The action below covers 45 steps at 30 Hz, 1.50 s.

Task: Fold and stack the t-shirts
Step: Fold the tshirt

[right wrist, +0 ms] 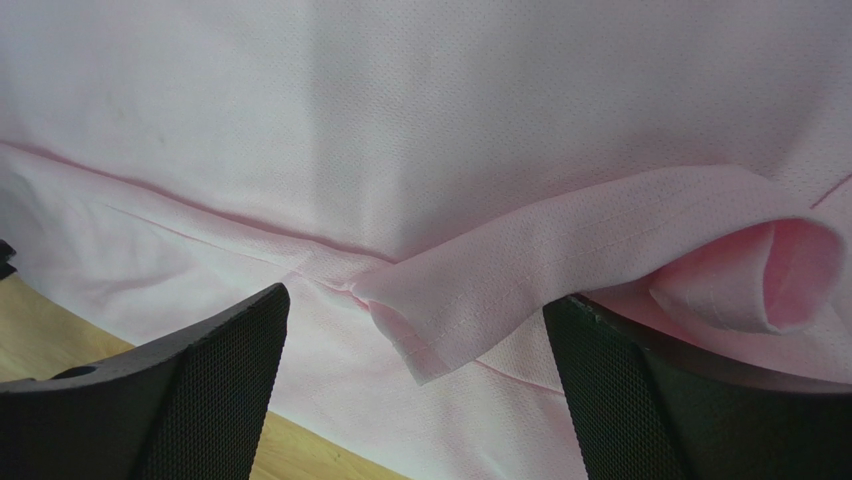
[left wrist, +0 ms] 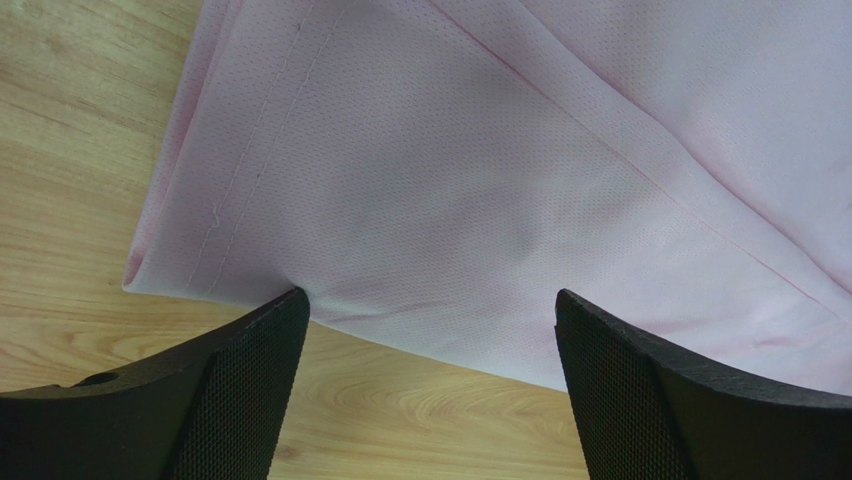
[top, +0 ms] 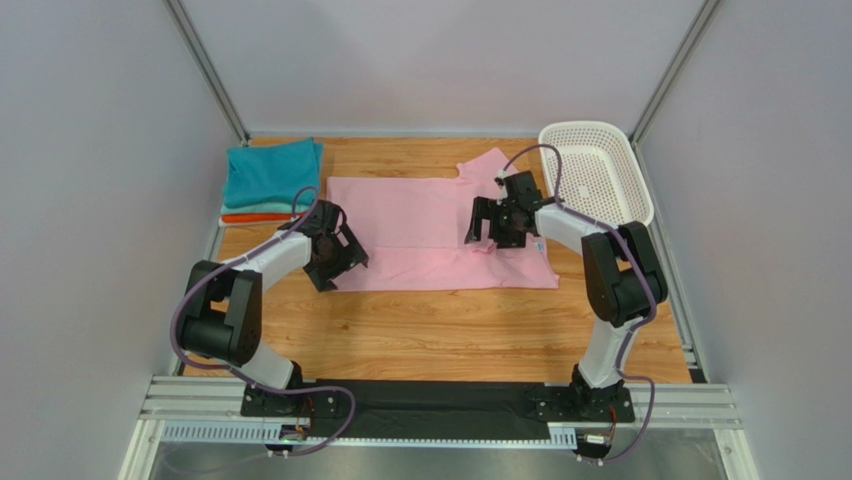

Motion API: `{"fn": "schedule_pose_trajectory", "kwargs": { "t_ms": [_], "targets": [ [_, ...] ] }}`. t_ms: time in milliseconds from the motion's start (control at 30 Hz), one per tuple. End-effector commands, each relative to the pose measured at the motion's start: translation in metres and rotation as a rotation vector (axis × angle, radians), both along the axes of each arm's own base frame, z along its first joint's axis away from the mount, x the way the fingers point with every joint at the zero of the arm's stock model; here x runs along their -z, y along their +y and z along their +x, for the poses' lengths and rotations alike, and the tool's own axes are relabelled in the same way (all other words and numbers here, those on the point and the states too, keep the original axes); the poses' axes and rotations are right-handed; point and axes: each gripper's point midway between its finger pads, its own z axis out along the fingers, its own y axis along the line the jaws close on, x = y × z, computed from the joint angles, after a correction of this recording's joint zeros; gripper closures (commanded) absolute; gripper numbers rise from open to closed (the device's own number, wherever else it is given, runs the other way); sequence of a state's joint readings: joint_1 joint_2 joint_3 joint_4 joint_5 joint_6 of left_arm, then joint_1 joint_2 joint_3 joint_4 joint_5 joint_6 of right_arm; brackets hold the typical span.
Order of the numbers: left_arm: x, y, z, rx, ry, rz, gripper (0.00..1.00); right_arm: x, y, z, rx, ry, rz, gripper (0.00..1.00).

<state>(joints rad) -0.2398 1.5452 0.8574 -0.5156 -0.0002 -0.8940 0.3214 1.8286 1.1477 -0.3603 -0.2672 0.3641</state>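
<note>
A light pink t-shirt (top: 430, 230) lies partly folded across the middle of the wooden table. My left gripper (top: 338, 262) is open at the shirt's near left corner; in the left wrist view the hemmed corner (left wrist: 420, 190) lies just beyond the spread fingers (left wrist: 240, 390). My right gripper (top: 492, 225) is open over the shirt's right part; in the right wrist view a loose folded-over sleeve flap (right wrist: 560, 270) lies between the spread fingers (right wrist: 210, 390). A stack of folded shirts sits at the far left, teal (top: 272, 172) on top, pale mint and orange (top: 255, 217) edges beneath.
A white perforated plastic basket (top: 596, 168) stands at the far right corner, close behind my right arm. Grey walls enclose the table on three sides. Bare wood (top: 450, 330) runs along the near part of the table.
</note>
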Motion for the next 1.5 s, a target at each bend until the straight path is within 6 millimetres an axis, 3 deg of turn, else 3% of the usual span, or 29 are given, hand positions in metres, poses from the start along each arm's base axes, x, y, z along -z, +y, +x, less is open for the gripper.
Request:
{"fn": "schedule_pose_trajectory", "kwargs": {
  "t_ms": [0, 267, 400, 467, 533, 567, 633, 700, 733, 767, 833, 933, 1133, 1167, 1300, 1467],
  "targets": [
    [0.009, 0.0, 0.0, 0.004, 0.017, 0.004, 0.0, -0.013, 0.018, 0.029, 0.009, -0.062, 0.058, 0.0],
    [0.005, 0.016, -0.005, -0.017, 0.021, 0.088, 0.0, -0.026, 0.034, 0.071, 0.012, -0.116, 0.068, 0.0],
    [-0.005, 0.022, -0.006, -0.024, 0.006, 0.113, 0.0, -0.046, 0.04, 0.09, 0.013, -0.162, 0.077, 0.0],
    [-0.011, 0.024, -0.005, -0.018, -0.006, 0.123, 0.0, -0.058, 0.036, 0.088, 0.01, -0.175, 0.062, 0.0],
    [-0.023, 0.023, 0.0, -0.017, -0.034, 0.12, 0.0, -0.059, 0.028, 0.077, 0.02, -0.161, 0.031, 0.0],
    [-0.026, 0.023, 0.001, -0.011, -0.045, 0.119, 0.0, -0.071, 0.02, 0.074, 0.036, -0.189, 0.009, 0.0],
    [-0.039, 0.022, 0.006, -0.009, -0.08, 0.11, 0.0, -0.059, 0.004, 0.051, 0.064, -0.144, -0.045, 0.0],
    [-0.05, 0.02, 0.011, -0.007, -0.113, 0.098, 0.0, -0.069, -0.01, 0.037, 0.098, -0.164, -0.077, 0.0],
    [-0.053, 0.018, 0.013, -0.005, -0.122, 0.093, 0.0, -0.051, -0.02, 0.019, 0.108, -0.119, -0.108, 0.0],
    [-0.055, 0.017, 0.015, -0.001, -0.13, 0.087, 0.0, -0.048, -0.025, 0.013, 0.116, -0.114, -0.124, 0.0],
    [-0.056, 0.012, 0.022, 0.016, -0.13, 0.075, 0.0, -0.037, -0.032, -0.005, 0.107, -0.084, -0.15, 0.0],
    [-0.052, 0.009, 0.03, 0.026, -0.127, 0.069, 0.0, -0.02, -0.038, -0.013, 0.105, -0.038, -0.188, 0.0],
    [-0.025, 0.006, 0.036, 0.046, -0.05, 0.083, 0.0, 0.012, -0.051, -0.028, 0.106, 0.06, -0.27, 0.0],
    [-0.021, 0.006, 0.035, 0.05, -0.037, 0.082, 0.0, 0.016, -0.058, -0.029, 0.124, 0.064, -0.301, 0.0],
    [0.0, 0.008, 0.012, 0.061, 0.036, 0.083, 0.0, 0.036, -0.076, -0.065, 0.162, 0.155, -0.381, 0.0],
    [0.013, 0.014, -0.029, 0.068, 0.085, 0.072, 0.0, 0.04, -0.077, -0.117, 0.162, 0.194, -0.379, 0.0]
  ]
}}
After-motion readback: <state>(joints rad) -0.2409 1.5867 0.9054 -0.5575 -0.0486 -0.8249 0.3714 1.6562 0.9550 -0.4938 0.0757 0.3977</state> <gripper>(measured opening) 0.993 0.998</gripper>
